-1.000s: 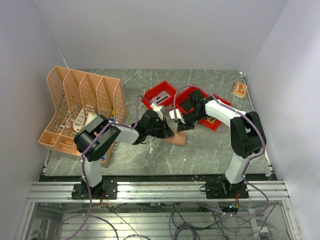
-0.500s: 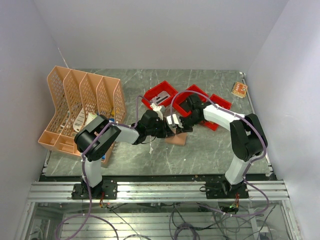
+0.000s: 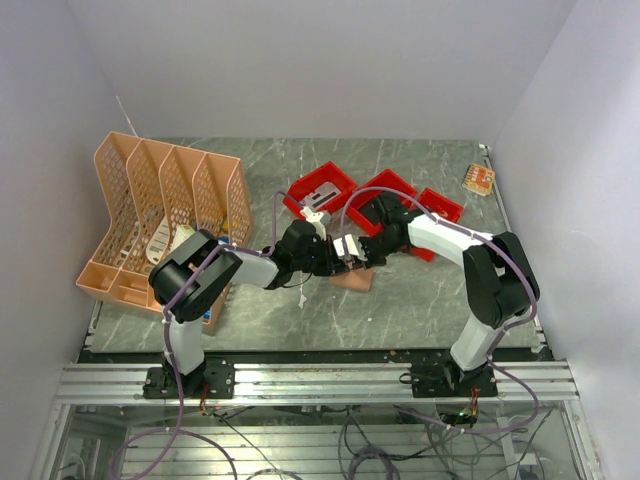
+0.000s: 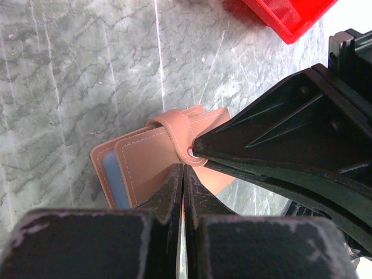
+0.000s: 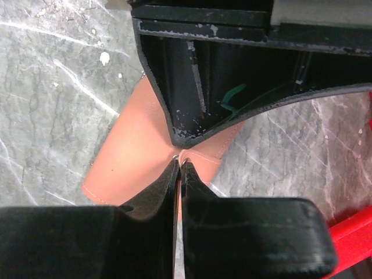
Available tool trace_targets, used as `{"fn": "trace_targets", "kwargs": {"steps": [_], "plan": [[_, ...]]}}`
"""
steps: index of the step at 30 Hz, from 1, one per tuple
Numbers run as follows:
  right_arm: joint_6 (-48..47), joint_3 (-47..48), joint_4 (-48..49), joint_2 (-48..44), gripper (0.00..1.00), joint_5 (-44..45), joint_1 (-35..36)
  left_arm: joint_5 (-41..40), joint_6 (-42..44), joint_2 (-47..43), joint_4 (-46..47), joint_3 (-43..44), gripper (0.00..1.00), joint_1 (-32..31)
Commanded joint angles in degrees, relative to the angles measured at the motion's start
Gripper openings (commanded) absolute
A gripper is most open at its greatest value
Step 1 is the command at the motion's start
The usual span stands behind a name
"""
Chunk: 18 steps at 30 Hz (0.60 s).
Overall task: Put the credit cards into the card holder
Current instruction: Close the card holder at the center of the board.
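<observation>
Left wrist centre: left pincer (image 4: 183, 174) and right pincer (image 4: 200, 154), each pressed together, are crowded at the card holder (image 4: 145, 163), which could be dragged askew by their collision

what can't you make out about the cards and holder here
- both wrists: whether the shut left gripper or right gripper pinches anything; own jaws block it
- left wrist: blue card shows only an edge; holder flap covers the rest
- top view: holder's back edge under both grippers
</observation>
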Motion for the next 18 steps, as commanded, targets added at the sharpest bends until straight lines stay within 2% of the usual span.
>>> {"fn": "trace_targets", "kwargs": {"steps": [1, 7, 18], "plan": [[-0.35, -3.09, -2.4, -1.18, 0.0, 1.46, 1.89, -1.02, 0.45, 2.33, -1.63, -1.1, 0.07, 0.34], [0.12, -7.1, -0.93, -1.89, 0.0, 4.17, 4.48, -1.16, 0.22, 1.87, -1.67, -1.47, 0.07, 0.35], [1.95, -10.04, 0.26, -4.09, 0.0, 5.17, 4.89, -0.91, -0.52, 1.96, -0.68, -1.8, 0.07, 0.39]]}}
